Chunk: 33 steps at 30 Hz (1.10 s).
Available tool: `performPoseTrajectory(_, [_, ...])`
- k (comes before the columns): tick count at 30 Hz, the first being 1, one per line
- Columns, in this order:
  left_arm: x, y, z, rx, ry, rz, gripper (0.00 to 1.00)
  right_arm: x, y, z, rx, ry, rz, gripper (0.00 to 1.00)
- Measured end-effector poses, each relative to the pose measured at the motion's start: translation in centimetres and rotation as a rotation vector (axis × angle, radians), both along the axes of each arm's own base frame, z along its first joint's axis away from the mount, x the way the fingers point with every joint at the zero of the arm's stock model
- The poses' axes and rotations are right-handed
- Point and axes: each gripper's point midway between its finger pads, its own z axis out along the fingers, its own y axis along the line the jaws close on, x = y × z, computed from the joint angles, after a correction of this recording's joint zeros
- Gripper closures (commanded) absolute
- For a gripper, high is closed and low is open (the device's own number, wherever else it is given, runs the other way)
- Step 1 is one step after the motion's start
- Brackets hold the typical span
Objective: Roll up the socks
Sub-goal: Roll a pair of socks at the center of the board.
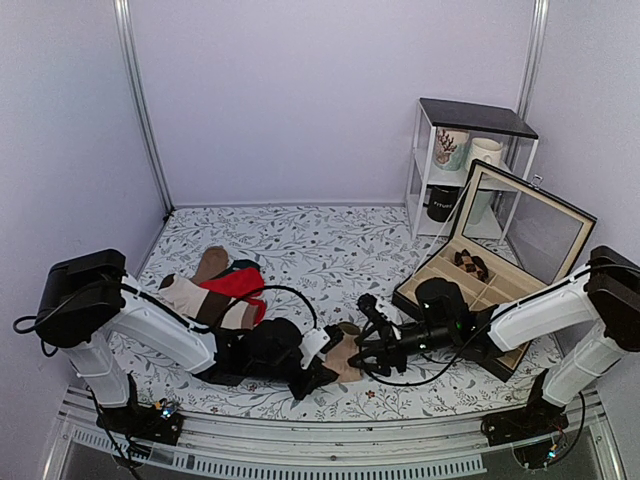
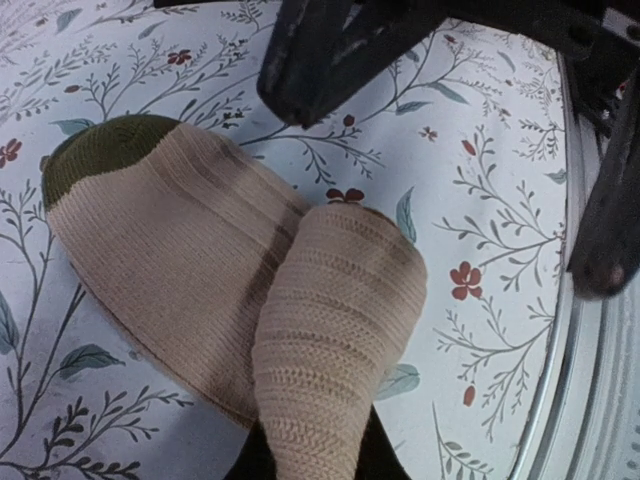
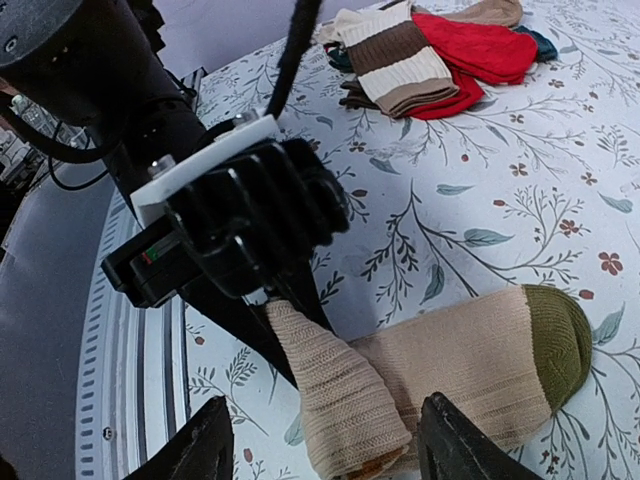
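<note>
Socks [image 3: 470, 350]: tan, one end rolled. Right wrist cam shows left gripper [image 3: 280, 305] pinching that rolled end, prob. firmly; overhead cam hides it. Right gripper [image 3: 325, 445] spread wide astride it.

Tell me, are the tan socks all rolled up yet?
Not yet. Done: one end of the tan socks is curled into a thick roll. In hand: the left end effector is shut on that roll, and the right end effector stands open by it. Left: the part with the olive toe lies flat on the table, unrolled.
</note>
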Motion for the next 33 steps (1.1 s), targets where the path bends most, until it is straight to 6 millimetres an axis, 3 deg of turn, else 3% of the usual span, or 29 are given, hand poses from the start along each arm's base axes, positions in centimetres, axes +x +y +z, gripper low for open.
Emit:
performPoseTrajectory(5, [0.0, 0.0, 0.0, -0.003, 0.009, -0.005, 1.00, -0.3, 0.6, -0.5, 0.020, -0.005, 0.038, 0.36])
performPoseTrajectory(12, [0.0, 0.0, 0.0, -0.006, 0.014, -0.008, 1.00, -1.1, 1.2, -3.5, -0.028, 0.032, 0.056, 0.36])
performPoseTrajectory(17, [0.1, 0.0, 0.0, -0.010, 0.014, -0.008, 1.00, -1.1, 1.7, -3.9, -0.022, 0.025, 0.044, 0.38])
performPoseTrajectory(23, [0.1, 0.0, 0.0, -0.012, 0.015, -0.013, 1.00, -1.1, 1.9, -4.6, -0.040, 0.020, 0.018, 0.53])
performPoseTrajectory(29, [0.1, 0.1, 0.0, -0.020, 0.015, -0.013, 0.99, -1.0, 1.8, -5.3, -0.047, 0.048, -0.022, 0.87])
performPoseTrajectory(33, [0.3, 0.3, 0.0, -0.022, 0.004, -0.005, 0.58, -1.1, 1.8, -5.5, -0.032, 0.083, -0.038, 0.91])
